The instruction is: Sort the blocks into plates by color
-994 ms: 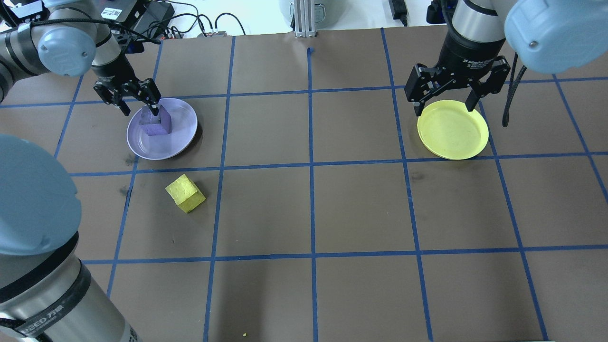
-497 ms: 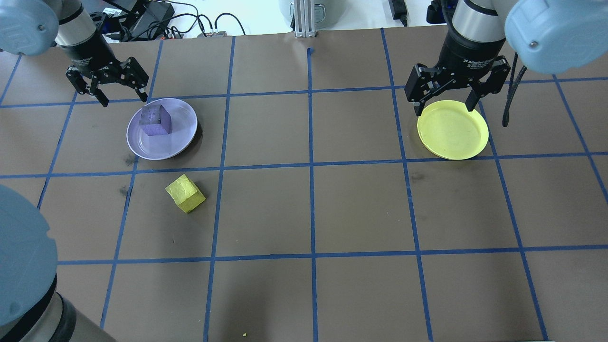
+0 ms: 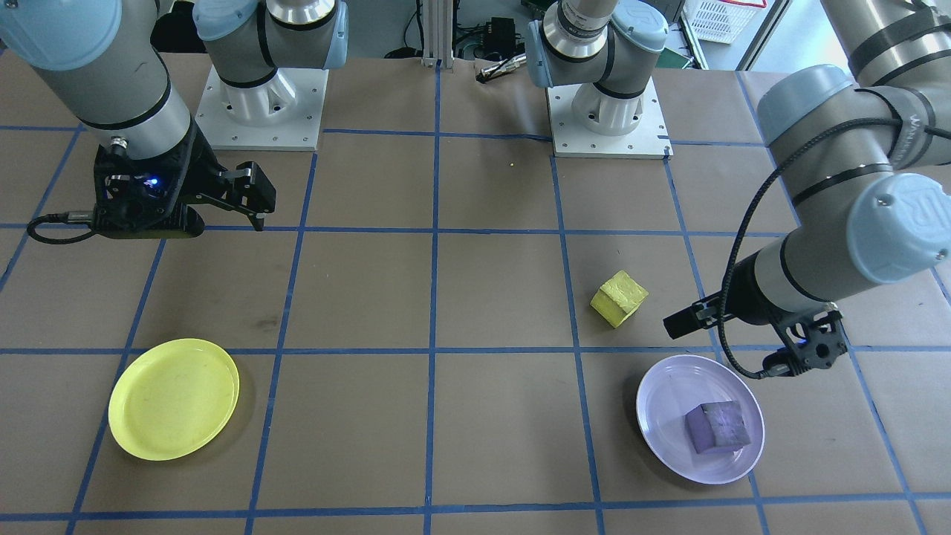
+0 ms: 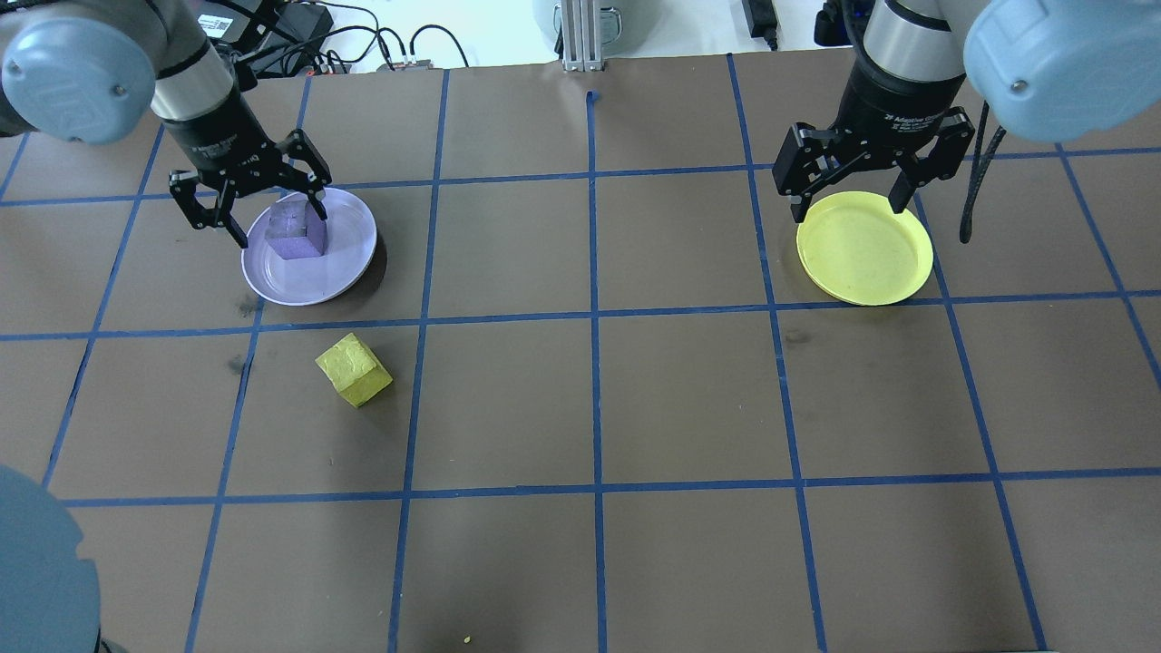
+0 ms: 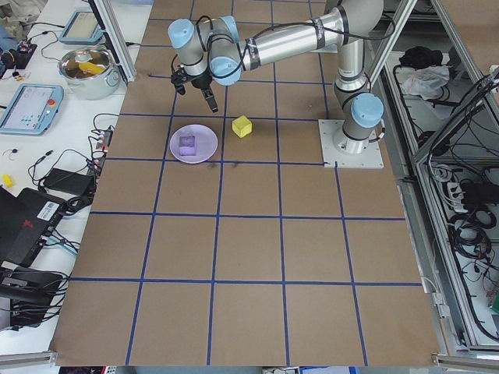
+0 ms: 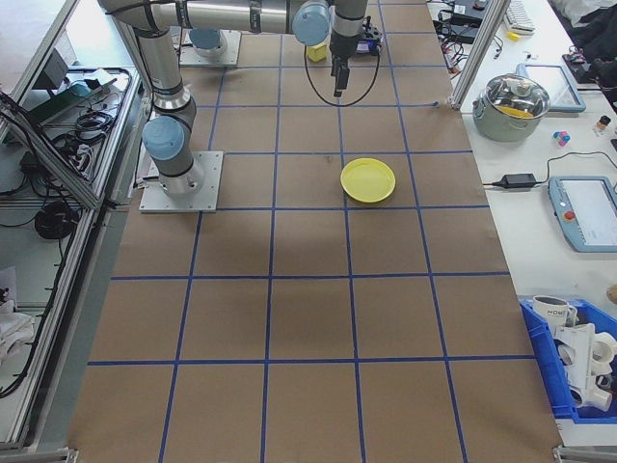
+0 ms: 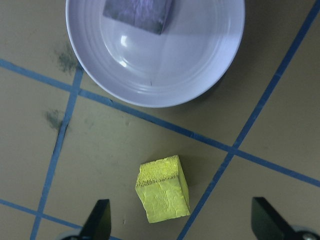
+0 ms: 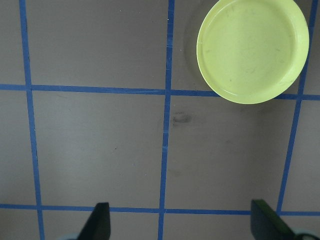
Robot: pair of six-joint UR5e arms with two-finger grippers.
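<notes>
The purple block lies in the lavender plate at the far left. On the bare table just in front of that plate sits the yellow block, tilted to the grid lines. My left gripper hangs open and empty, high over the table near the yellow block. The left wrist view shows the yellow block between and slightly ahead of its spread fingertips. At the far right the yellow plate holds nothing. My right gripper hovers open and empty over the bare table in front of that plate.
Blue tape lines divide the brown table top into squares. Cables and electronics and an aluminium post stand beyond the far edge. The two arm bases are bolted on the robot's side.
The left gripper let go of the purple block, drew back to the far left, then swung over the table near the yellow block. The right arm and both blocks stayed put.
</notes>
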